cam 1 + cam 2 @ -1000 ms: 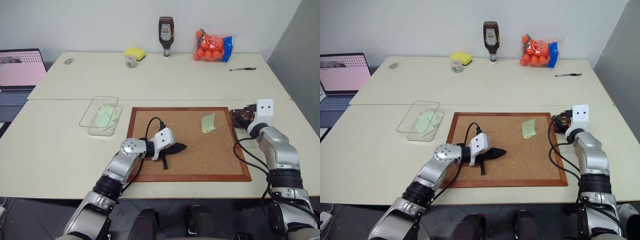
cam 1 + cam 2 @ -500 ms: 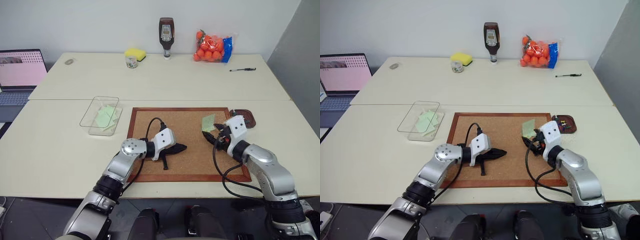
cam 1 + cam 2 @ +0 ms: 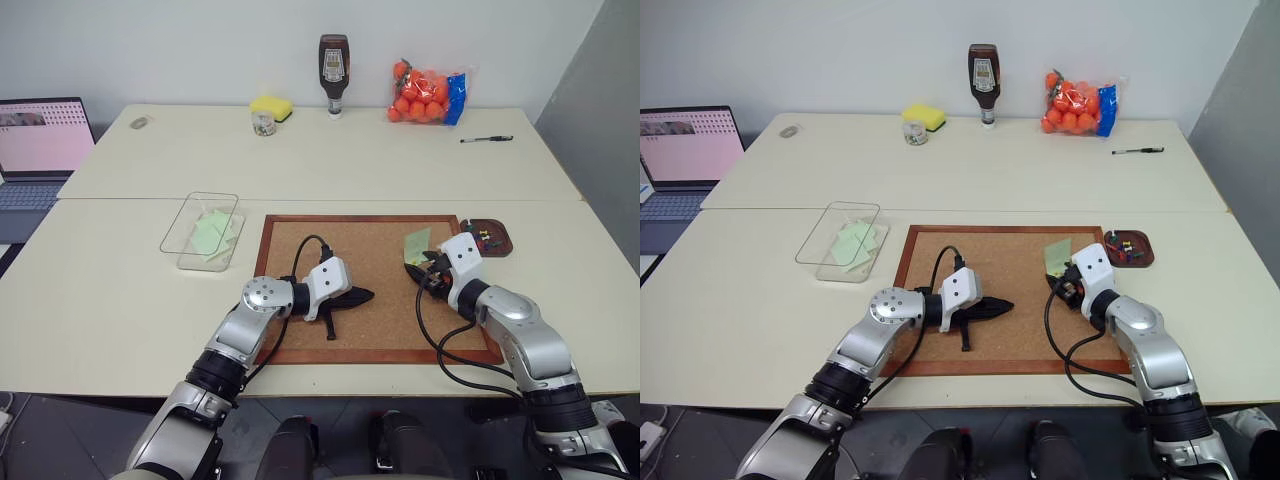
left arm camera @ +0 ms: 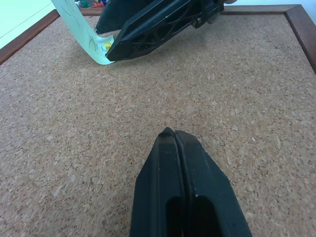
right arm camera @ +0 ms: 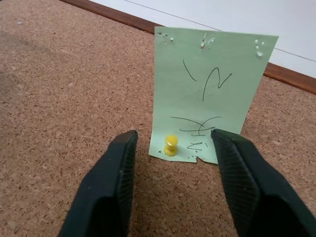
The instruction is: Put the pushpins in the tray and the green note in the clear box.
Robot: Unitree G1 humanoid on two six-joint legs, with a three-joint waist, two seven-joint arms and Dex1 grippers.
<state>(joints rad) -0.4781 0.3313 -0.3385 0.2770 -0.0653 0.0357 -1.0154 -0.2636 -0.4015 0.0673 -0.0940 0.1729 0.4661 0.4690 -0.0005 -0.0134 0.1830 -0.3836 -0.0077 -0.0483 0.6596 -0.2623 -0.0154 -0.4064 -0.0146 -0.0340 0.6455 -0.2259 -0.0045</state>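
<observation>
Standing open with nothing held, the right gripper (image 5: pixel 170 163) is seen low over the cork board (image 3: pixel 370 290), its two fingers set either side of the yellow pushpin (image 5: pixel 170 145), which lies between and just ahead of the tips. That pin is seated at the near edge of the green note (image 5: pixel 210 94), which is thereby kept on the board, with the paper curled up away from the cork.

The pin is judged tiny, hard and smooth, easily squirted out of a loose pinch, so the plastic head is best taken squarely and drawn out along the shank. The note is judged thin, limp and easily torn around the hole; it is best taken by a lifted edge once the pin is out.

Nearer the board's middle, the left gripper (image 3: pixel 358 296) is seen closed on nothing, its tips resting at the cork.

Farther off, the tray (image 3: pixel 494 242) is found just past the board's right corner, with coloured pins already in it. The clear box (image 3: pixel 200 232), holding green paper, is set beyond the board's left edge.
</observation>
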